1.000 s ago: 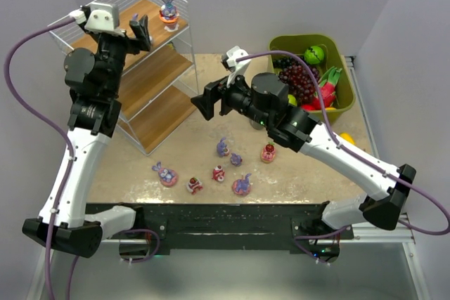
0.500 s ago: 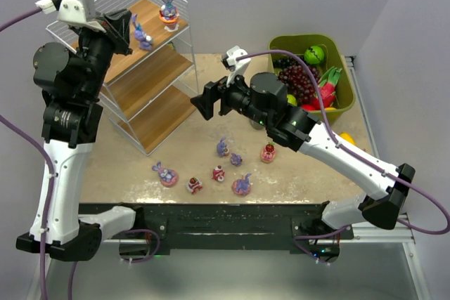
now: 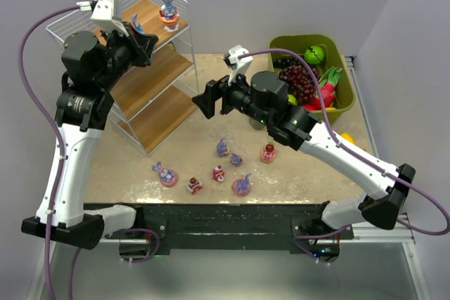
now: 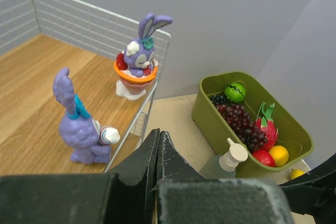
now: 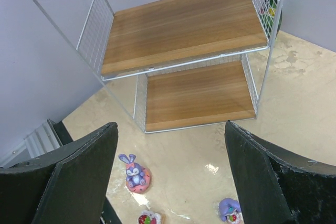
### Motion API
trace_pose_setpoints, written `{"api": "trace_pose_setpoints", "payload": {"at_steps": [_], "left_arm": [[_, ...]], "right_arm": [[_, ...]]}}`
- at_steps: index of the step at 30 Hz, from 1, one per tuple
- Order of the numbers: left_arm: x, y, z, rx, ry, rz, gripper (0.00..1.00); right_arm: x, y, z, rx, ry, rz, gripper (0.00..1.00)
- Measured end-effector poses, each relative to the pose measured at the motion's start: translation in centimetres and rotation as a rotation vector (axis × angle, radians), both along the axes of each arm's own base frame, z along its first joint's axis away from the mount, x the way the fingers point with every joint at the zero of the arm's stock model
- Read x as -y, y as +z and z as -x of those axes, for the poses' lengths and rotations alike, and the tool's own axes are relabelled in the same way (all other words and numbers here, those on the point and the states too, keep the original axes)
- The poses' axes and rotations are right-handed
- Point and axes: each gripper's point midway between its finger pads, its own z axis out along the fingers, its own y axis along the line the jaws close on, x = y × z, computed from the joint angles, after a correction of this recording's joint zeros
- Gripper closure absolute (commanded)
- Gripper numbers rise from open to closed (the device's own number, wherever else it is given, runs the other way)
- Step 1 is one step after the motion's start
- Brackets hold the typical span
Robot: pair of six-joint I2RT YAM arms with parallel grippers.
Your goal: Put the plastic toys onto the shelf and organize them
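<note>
The shelf (image 3: 151,82) stands at the back left. Its top board (image 4: 31,87) holds a purple bunny in an orange cup (image 4: 137,64) and a second purple bunny (image 4: 81,124), seen from behind. My left gripper (image 4: 158,132) hangs just off the top board's front edge, beside the second bunny, shut with nothing in it. My right gripper (image 5: 170,127) hovers open and empty over the table in front of the lower boards. Several plastic toys lie on the table, among them a bunny on a pink base (image 5: 135,173) and a red-and-white cake piece (image 5: 149,217).
An olive-green bin (image 3: 292,38) at the back right holds grapes (image 3: 299,82), a green apple (image 3: 314,54) and a dragon fruit (image 3: 329,89). A pump bottle (image 4: 228,158) stands in front of it. A yellow fruit (image 3: 346,138) lies by the table's right edge.
My left gripper has gone from open to shut, leaving the second bunny standing on the top board. The left arm drew back, then returned to the board's front edge. The right arm has not moved.
</note>
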Motion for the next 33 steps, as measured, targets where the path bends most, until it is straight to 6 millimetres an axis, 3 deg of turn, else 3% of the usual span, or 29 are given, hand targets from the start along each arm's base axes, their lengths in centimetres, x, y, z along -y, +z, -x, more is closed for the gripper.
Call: {"api": "trace_pose_setpoints", "payload": {"at_steps": [4,9,33], "left_arm": [[0.4,-2.5,-1.2,-0.098,0.0,0.009,1.0],[0.4,-4.1,-2.2,-0.17,0.019,0.019,1.0],[-2.2,-5.2,-2.3,-0.226,0.166,-0.008,1.0]], "right_arm": [[0.1,0.0,-0.1,-0.002,-0.004,-0.002,0.15],[0.3,0.0,-0.4,-0.002,-0.011,-0.003,0.15],[0.6,0.0,-0.8,-0.001,-0.023,-0.003,0.15]]}}
